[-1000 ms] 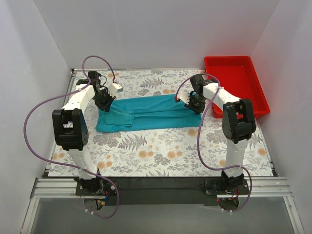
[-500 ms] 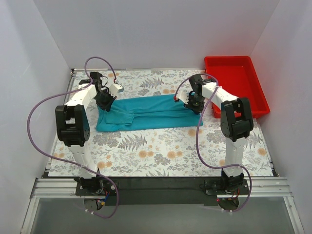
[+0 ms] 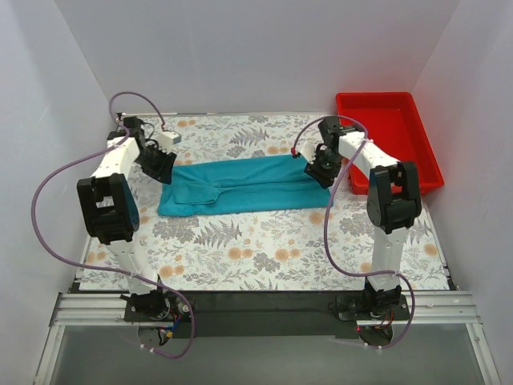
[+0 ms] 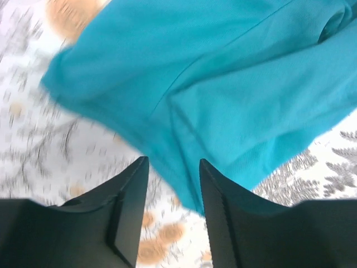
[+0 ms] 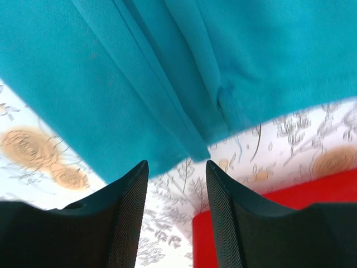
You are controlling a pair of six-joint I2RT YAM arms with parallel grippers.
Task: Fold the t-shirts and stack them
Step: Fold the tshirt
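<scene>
A teal-blue t-shirt [image 3: 240, 186] lies folded into a long band across the middle of the flowered tabletop. My left gripper [image 3: 158, 166] hovers at the band's left end, open, with the shirt's edge [image 4: 234, 111] just beyond its fingertips [image 4: 134, 184] and the shirt's corner and some tabletop between them. My right gripper [image 3: 323, 174] hovers at the band's right end, open too; the t-shirt's folded edge [image 5: 167, 84] lies past its fingers [image 5: 223, 190], apart from them. Nothing is held in either gripper.
A red plastic tray [image 3: 424, 154] stands at the right back of the table; its corner [image 5: 223, 240] shows under the right gripper. White walls close in the left, back and right. Purple cables loop off both arms.
Both grippers were shut on the ends of the t-shirt and have opened, letting it go. The left arm has pulled back to the left; the right has barely moved.
</scene>
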